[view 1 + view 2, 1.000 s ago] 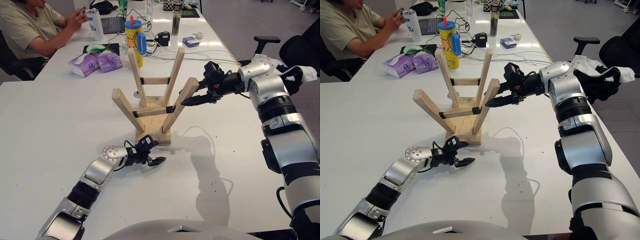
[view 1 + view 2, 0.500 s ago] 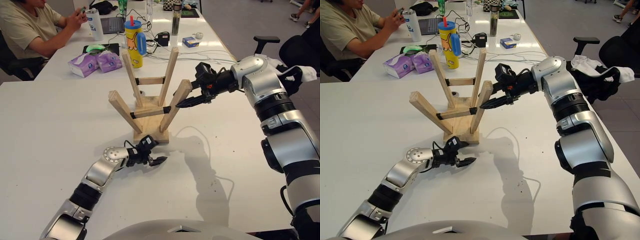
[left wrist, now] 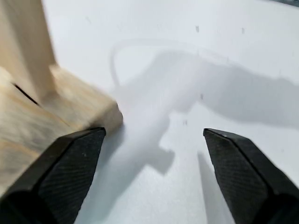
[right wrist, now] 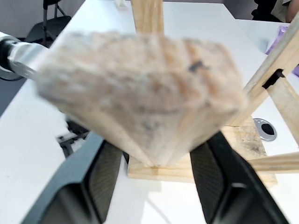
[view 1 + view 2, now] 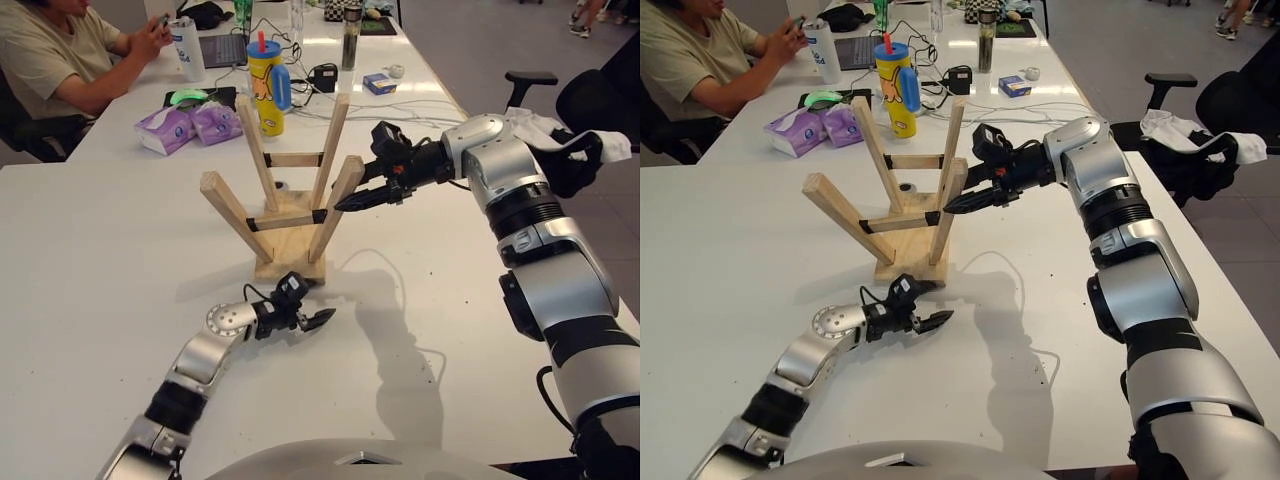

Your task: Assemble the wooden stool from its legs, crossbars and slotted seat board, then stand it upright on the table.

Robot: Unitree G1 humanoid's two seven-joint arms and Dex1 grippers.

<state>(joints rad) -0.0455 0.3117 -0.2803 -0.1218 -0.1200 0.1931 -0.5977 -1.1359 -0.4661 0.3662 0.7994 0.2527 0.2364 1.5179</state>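
Observation:
The wooden stool (image 5: 285, 215) rests upside down and tilted, its seat board (image 5: 290, 267) on the white table and its legs pointing up, joined by crossbars. My right gripper (image 5: 350, 199) is shut on the upper end of the stool's right leg (image 4: 140, 88), whose end shows between the dark fingers (image 4: 100, 179). My left gripper (image 5: 318, 318) lies open on the table just in front of the seat board, its fingertips (image 3: 65, 168) apart with nothing between them; a corner of the board (image 3: 88, 112) sits beside one fingertip.
Behind the stool stand a yellow cup (image 5: 266, 75), tissue packs (image 5: 195, 122), a laptop, cables and a small blue box (image 5: 381, 83). A small metal disc (image 4: 267, 128) lies by the seat board. A person sits at the far left. Bare table spreads left and front.
My right gripper has moved left with the leg in its grip, and the stool has shifted and tipped further left with it. The left gripper has stayed by the seat board.

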